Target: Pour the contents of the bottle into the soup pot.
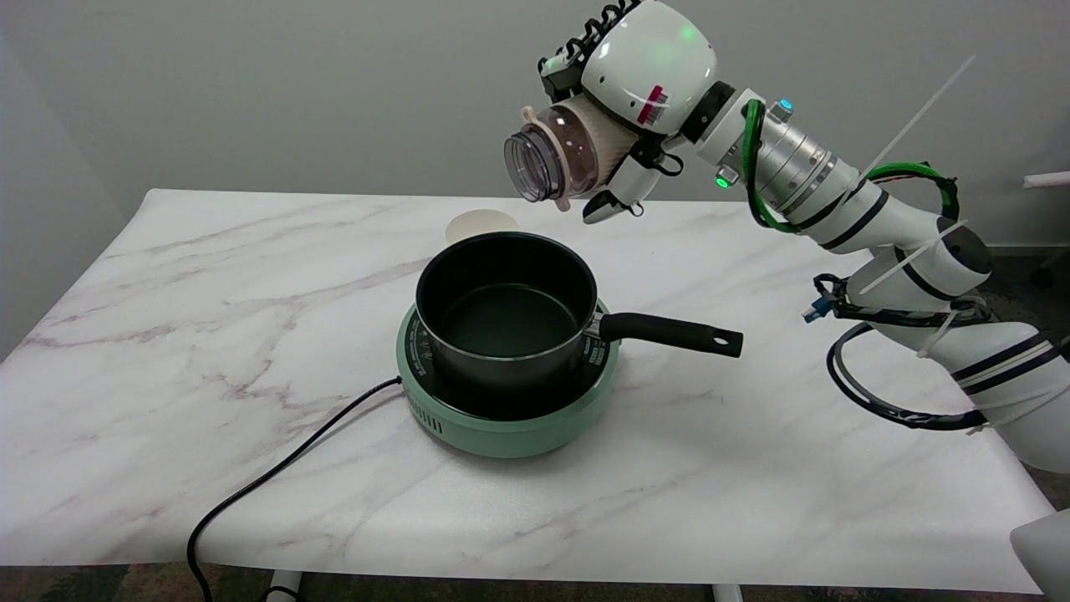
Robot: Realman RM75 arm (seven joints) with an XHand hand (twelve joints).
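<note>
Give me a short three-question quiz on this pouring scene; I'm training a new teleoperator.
1. True or false: the right hand holds the bottle tilted, its open mouth facing down-left.
2. What does the soup pot stand on? A) bare table B) green hot plate C) a tray
3. Which way does the pot's handle point in the picture?

Key: 1 true; 2 B; 3 right.

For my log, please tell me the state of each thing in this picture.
Bottle: uncapped, tilted, mouth pointing left and down, held in the air.
Right robot hand: grips the bottle.
Soup pot: upright on the green cooker, looks empty.
Round lid: flat on the table.
</note>
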